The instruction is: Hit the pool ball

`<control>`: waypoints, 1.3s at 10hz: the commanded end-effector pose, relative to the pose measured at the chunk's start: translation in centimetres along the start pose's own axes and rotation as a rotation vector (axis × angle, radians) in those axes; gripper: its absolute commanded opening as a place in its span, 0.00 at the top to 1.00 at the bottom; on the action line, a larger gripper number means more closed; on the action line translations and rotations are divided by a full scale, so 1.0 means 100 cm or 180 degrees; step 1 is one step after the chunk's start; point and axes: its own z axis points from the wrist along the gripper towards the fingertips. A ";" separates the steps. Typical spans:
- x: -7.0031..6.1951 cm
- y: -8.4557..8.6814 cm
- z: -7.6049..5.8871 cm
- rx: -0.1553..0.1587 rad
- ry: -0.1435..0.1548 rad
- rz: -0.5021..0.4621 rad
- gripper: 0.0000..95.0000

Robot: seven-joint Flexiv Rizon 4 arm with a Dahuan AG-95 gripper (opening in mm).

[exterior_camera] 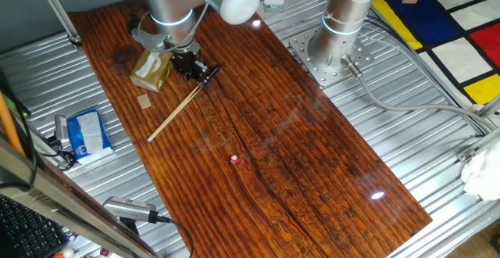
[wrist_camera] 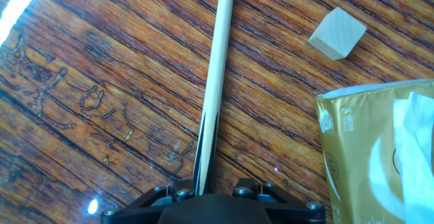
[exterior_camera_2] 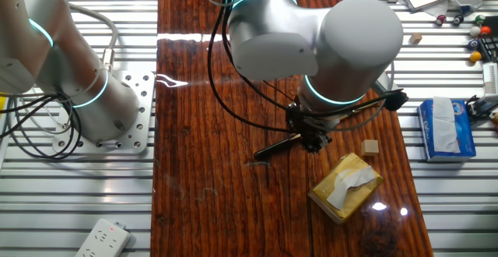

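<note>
The pool ball (exterior_camera: 234, 159), tiny and red with a white spot, lies on the wooden tabletop (exterior_camera: 312, 164), well to the right of the stick's light tip. It does not show in the other two views. My gripper (exterior_camera: 195, 65) is shut on the dark rear part of the thin wooden stick (exterior_camera: 176, 113), which slants toward the table's left edge. In the hand view the stick (wrist_camera: 217, 68) runs straight up from my jaws (wrist_camera: 203, 189). In the other fixed view my gripper (exterior_camera_2: 311, 138) sits under the arm, with the stick's dark end (exterior_camera_2: 274, 147) sticking out.
A gold tissue pack (exterior_camera: 151, 69) (exterior_camera_2: 346, 187) (wrist_camera: 383, 149) and a small tan cube (exterior_camera: 144, 102) (exterior_camera_2: 370, 147) (wrist_camera: 337, 32) lie close beside my gripper. A blue tissue pack (exterior_camera: 87, 131) lies off the board. A second arm's base (exterior_camera: 336, 43) stands at the far edge.
</note>
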 end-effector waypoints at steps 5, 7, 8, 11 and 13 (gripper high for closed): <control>0.000 0.000 0.000 0.0001 0.0001 0.0001 0.60; 0.000 0.000 0.000 0.0039 -0.0033 0.0095 0.60; 0.000 0.000 0.000 0.0043 -0.0038 0.0095 0.60; 0.000 0.000 0.000 0.0041 -0.0080 0.0108 0.80; 0.000 0.000 0.000 0.0020 -0.0079 0.0104 0.80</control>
